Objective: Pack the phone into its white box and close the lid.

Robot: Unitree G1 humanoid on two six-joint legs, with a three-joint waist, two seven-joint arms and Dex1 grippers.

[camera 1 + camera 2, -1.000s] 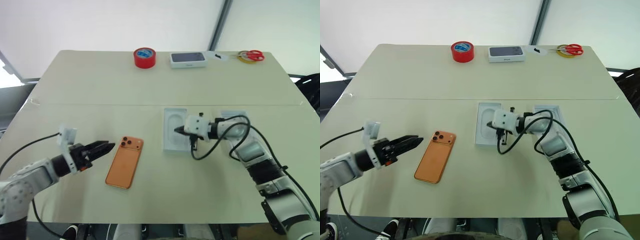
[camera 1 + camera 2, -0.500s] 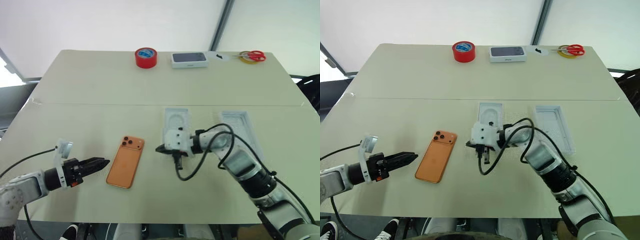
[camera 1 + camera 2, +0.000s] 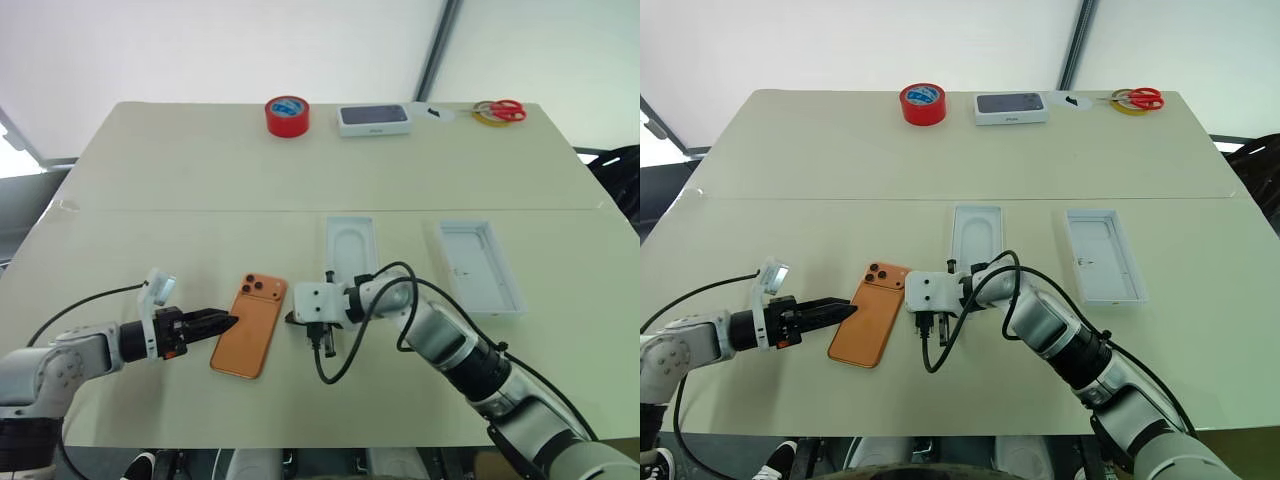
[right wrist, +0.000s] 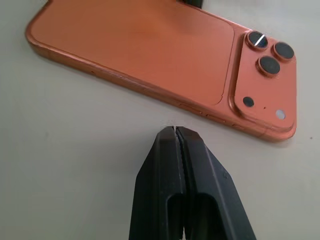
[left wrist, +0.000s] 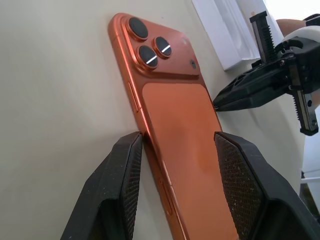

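Observation:
The orange phone (image 3: 250, 325) lies back up on the table, its camera block at the far end. My left gripper (image 3: 226, 322) is open at the phone's left long edge. In the left wrist view one finger (image 5: 120, 180) sits on the table beside that edge and the other hangs over the phone's back (image 5: 180, 135). My right gripper (image 3: 291, 318) is shut and empty, its tip (image 4: 175, 131) just off the phone's right edge (image 4: 150, 55). The white box (image 3: 352, 245), with a moulded insert inside, lies behind the right gripper. The lid (image 3: 480, 266) lies open side up to the right.
Along the far table edge stand a red tape roll (image 3: 287, 115), a closed white box with a dark phone picture (image 3: 375, 118), and red-handled scissors with a yellow tape roll (image 3: 500, 110). A black cable (image 3: 335, 365) loops below my right wrist.
My right gripper has swung left, away from the white box, down to the phone's right edge. My left gripper has dropped and closed in on the phone's left edge.

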